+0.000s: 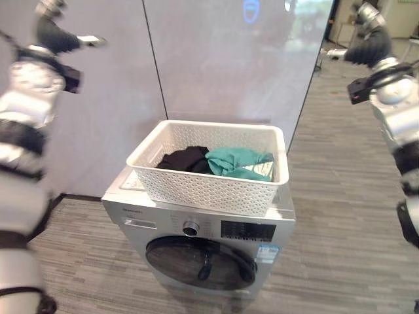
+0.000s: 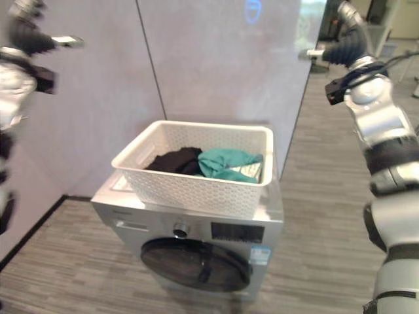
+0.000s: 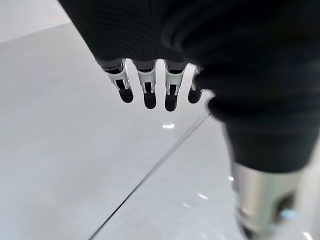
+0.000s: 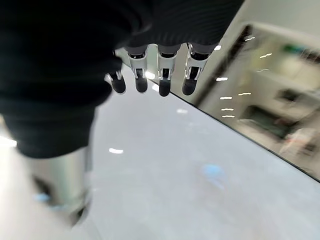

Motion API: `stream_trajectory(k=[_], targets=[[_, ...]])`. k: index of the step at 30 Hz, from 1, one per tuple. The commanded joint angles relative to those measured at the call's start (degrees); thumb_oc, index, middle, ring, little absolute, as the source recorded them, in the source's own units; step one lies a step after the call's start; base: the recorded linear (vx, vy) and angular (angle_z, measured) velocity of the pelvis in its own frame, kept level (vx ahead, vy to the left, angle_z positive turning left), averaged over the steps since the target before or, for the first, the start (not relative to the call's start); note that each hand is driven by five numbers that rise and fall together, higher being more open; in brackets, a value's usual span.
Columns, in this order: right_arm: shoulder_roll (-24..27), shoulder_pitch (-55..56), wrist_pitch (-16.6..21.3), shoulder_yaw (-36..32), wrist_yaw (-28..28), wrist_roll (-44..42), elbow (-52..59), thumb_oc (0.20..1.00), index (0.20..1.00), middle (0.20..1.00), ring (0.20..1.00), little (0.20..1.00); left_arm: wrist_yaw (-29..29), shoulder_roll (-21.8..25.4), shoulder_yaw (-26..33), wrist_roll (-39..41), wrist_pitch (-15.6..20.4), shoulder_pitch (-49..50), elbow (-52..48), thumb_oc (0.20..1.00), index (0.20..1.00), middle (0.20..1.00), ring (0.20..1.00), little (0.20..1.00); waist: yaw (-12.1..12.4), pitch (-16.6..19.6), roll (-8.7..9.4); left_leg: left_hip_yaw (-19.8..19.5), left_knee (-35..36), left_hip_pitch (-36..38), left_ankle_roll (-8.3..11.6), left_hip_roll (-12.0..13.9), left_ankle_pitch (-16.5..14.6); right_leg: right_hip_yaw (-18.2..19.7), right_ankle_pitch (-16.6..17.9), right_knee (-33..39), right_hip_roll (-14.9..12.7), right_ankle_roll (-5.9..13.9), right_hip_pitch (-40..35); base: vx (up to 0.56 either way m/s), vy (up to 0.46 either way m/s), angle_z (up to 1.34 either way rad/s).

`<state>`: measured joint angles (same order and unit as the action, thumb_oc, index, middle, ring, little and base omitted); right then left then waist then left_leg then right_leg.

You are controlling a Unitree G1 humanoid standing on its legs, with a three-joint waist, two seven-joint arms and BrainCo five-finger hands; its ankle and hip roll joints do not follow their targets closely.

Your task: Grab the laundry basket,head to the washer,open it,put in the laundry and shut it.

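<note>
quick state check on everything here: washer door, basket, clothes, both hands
washer door: shut
laundry basket: resting on top of the washer, held by neither hand
clothes: in the basket
left robot hand: raised, open, empty
right robot hand: raised, open, empty

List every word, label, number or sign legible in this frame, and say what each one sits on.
None can be read.
Washer front, upper left: a short line of print, too small to read.
Dark control panel right of the dial: rows of marks, too blurred to read.
Blue sticker below the panel: print too small to read.
Grey wall panel, top: a glowing blue mark, cut off, unreadable.
White basket: no print.
</note>
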<state>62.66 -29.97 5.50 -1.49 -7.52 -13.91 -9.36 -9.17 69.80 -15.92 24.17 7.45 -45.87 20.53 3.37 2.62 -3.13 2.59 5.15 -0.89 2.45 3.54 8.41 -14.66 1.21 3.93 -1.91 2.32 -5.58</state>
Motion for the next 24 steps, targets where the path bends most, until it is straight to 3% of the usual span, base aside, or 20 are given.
stream_trajectory(k=[1,2,3,4,5,7,10,14,19,22,24], targets=[[-0.26,3.58,4.49,-5.40,-1.10,4.75,-4.78,1.000,1.000,1.000,1.000,1.000,-0.34,-2.91,10.41,-1.52,4.47,9.17,2.28,1.000,1.000,1.000,1.000,1.000,1.89,0.77,2.32,-0.41,-0.99,2.60,0.63,-0.64,-6.60,-0.46,-1.76,0.78,-2.94,4.39,-0.26,0.09,-0.002,0.00],[-0.27,3.88,4.40,-5.54,-1.06,4.79,-4.48,1.000,1.000,1.000,1.000,1.000,-0.34,-2.99,10.93,-1.60,4.36,9.83,1.90,1.000,1.000,1.000,1.000,1.000,1.88,0.80,2.23,-0.39,-0.93,2.75,0.64,-0.63,-6.66,-0.44,-1.83,0.77,-2.92,4.40,-0.37,0.08,-0.001,-0.02],[-0.29,9.93,4.78,-11.72,-0.96,6.83,-1.32,1.000,1.000,1.000,1.000,1.000,-0.68,-2.46,17.71,-4.52,5.10,17.13,-2.17,1.000,1.000,1.000,1.000,1.000,1.75,0.63,2.43,-0.37,-0.75,2.78,0.64,-0.62,-6.55,-0.45,-1.84,0.81,-2.94,4.38,-0.35,0.04,0.001,-0.07],[-2.80,19.69,6.14,-21.57,-1.10,8.07,2.96,1.000,1.000,1.000,1.000,1.000,-1.24,-3.48,30.00,-9.46,5.51,31.29,-6.82,1.000,1.000,1.000,1.000,1.000,1.71,0.50,2.54,-0.41,-0.50,2.97,0.66,-0.51,-6.70,-0.32,-2.07,0.87,-2.90,4.34,-0.37,0.04,0.005,-0.08],[-4.09,23.89,6.81,-25.61,-1.40,9.25,4.30,1.000,1.000,1.000,1.000,1.000,-2.23,-5.27,35.82,-11.74,5.80,37.61,-7.62,1.000,1.000,1.000,1.000,1.000,1.68,0.38,2.59,-0.33,-0.42,3.11,0.68,-0.47,-6.87,-0.20,-2.22,0.89,-2.90,4.33,-0.42,0.00,0.013,-0.10],[-5.30,26.91,7.23,-28.26,-1.16,10.02,5.56,1.000,1.000,1.000,1.000,1.000,-2.59,-7.01,40.51,-14.04,5.69,42.71,-8.55,1.000,1.000,1.000,1.000,1.000,1.27,0.35,2.46,-0.23,-0.37,3.27,0.68,-0.44,-7.09,-0.02,-2.38,0.89,-2.87,4.32,-0.50,0.01,0.012,-0.08],[-11.71,32.75,8.11,-32.02,-0.70,9.86,6.37,1.000,1.000,1.000,1.000,1.000,-4.15,-16.01,48.33,-14.04,5.81,51.73,-5.29,1.000,1.000,1.000,1.000,1.000,0.70,-0.42,2.49,0.05,-0.22,3.26,0.67,-0.46,-7.30,0.21,-2.43,0.95,-2.97,4.33,-0.28,0.00,0.009,-0.03],[-19.70,36.67,8.70,-33.88,-1.81,7.76,3.28,1.000,1.000,1.000,1.000,1.000,-5.45,-25.30,50.89,-13.64,5.22,56.21,-2.01,1.000,1.000,1.000,1.000,1.000,0.17,-1.28,2.53,0.12,-0.21,3.07,0.47,-0.44,-7.35,0.33,-2.32,0.98,-3.07,4.21,0.06,-0.02,0.017,0.00],[-21.66,41.46,5.07,-33.34,-1.93,5.19,-9.95,1.000,1.000,1.000,1.000,1.000,-3.78,-28.62,51.46,-10.70,3.72,59.52,7.04,1.000,1.000,1.000,1.000,1.000,-0.12,-1.91,2.80,0.30,-0.20,2.74,0.28,-0.38,-7.36,0.73,-1.92,1.02,-3.08,4.24,0.78,-0.03,0.025,0.01],[-22.24,41.72,2.85,-28.57,1.26,2.64,-18.33,1.000,1.000,1.000,1.000,1.000,-2.71,-30.01,50.03,-7.13,3.38,58.10,13.49,1.000,1.000,1.000,1.000,1.000,-0.10,-2.57,3.09,0.82,-0.23,2.87,0.19,-0.36,-7.30,1.19,-1.53,0.98,-2.98,4.27,1.01,-0.05,0.019,-0.05],[-23.32,40.96,0.28,-23.31,7.30,-6.19,-34.35,1.000,1.000,1.000,1.000,1.000,-0.15,-31.79,47.65,-1.17,2.11,56.22,22.98,1.000,1.000,1.000,1.000,1.000,-0.21,-3.37,3.94,1.93,-0.73,3.82,0.16,-0.14,-8.01,1.70,-1.70,0.27,-2.71,4.28,0.67,0.01,0.014,-0.13]])
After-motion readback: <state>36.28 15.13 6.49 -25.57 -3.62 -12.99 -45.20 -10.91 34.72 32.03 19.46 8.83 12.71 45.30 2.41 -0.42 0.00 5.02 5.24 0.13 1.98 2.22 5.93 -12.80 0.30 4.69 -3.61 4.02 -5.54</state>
